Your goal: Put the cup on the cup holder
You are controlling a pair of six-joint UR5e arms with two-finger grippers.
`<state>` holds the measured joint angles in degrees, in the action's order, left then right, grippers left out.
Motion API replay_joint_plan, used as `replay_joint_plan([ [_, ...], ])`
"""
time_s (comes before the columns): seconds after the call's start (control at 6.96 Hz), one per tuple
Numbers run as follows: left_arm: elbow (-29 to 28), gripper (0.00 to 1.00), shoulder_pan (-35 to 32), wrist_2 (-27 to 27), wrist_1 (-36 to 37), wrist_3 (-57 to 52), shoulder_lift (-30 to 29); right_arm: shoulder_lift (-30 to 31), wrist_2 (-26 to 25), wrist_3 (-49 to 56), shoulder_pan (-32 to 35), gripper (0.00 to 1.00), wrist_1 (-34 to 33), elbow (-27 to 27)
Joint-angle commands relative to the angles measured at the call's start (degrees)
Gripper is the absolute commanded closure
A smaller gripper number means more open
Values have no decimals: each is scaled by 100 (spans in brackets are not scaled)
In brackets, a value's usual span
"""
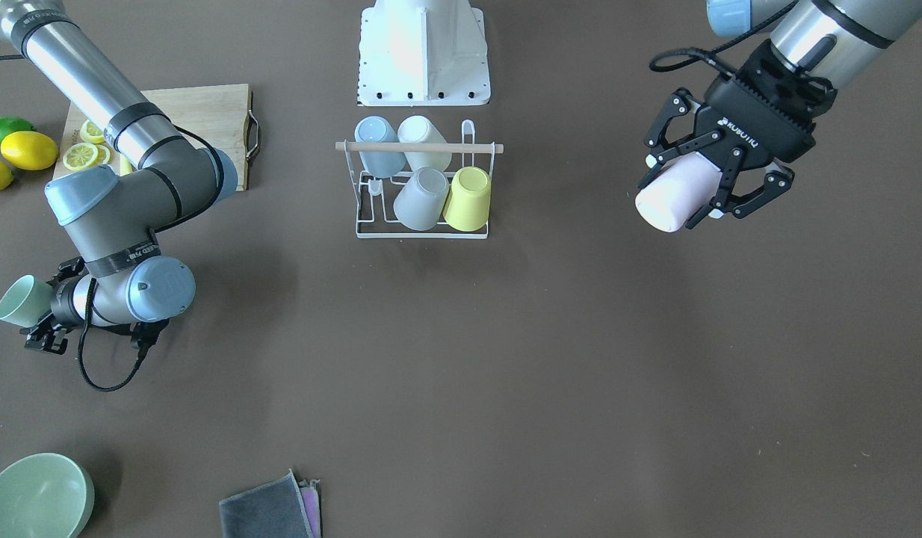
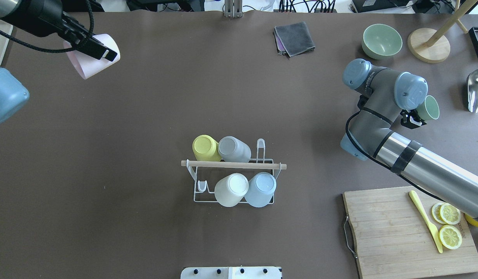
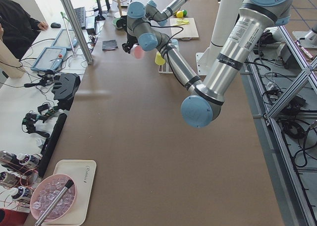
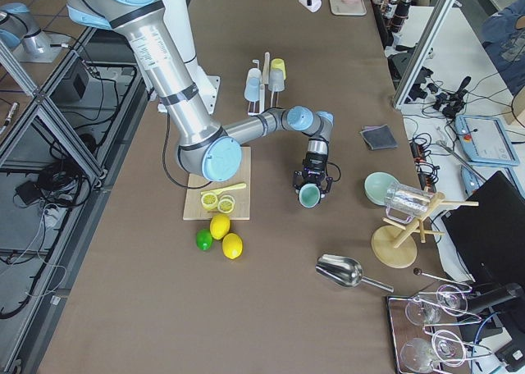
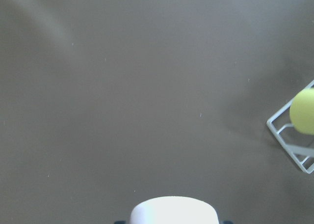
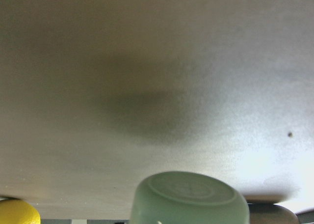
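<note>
Left arm raised, wrist tilted, jaws clamped on the pink cup (image 1: 672, 197). The cup holder (image 1: 422, 148) stands well apart, ahead of them. Right arm folded low, jaws clamped on the green cup (image 1: 22, 300). Overhead shows the left jaws' grip; the front-facing view shows it too.

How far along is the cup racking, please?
Done: yellow cup, grey cup, white cup and blue cup sit on the cup holder. In hand: left gripper holds a pink cup, right gripper a green cup, both away from it. Left: seat both on free prongs.

Cup holder (image 2: 233, 165) mid-table, four cups (image 2: 231, 189) on it; cutting board (image 2: 390, 228) near right; bowl (image 2: 372, 48) far right.
</note>
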<state>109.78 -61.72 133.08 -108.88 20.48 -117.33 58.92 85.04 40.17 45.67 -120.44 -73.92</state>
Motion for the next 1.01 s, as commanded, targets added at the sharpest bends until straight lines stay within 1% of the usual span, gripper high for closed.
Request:
replay_joint_plan([
  [0.0,-395,100,46,-150,-2603,1175,140,75,3,60,204,100,-6,-227],
  [0.14,-379,100,160,-664,-3674,1360,428,136,56,252,371,100,-6,-446],
  [0.29,-405,100,413,-905,-4694,1788,631,233,143,315,555,100,-14,-796],
  [0.43,-361,100,494,-1142,-5418,2210,815,477,536,316,679,100,-15,-1348],
  [0.57,-370,100,860,-1753,-6208,2293,1052,532,992,316,863,100,-6,-1745],
  [0.72,-457,100,1795,-2778,-7034,2407,1168,533,1397,316,1004,100,-6,-2219],
  [0.86,-536,100,2779,-3849,-7521,2321,1195,533,1949,290,1258,100,64,-2554],
])
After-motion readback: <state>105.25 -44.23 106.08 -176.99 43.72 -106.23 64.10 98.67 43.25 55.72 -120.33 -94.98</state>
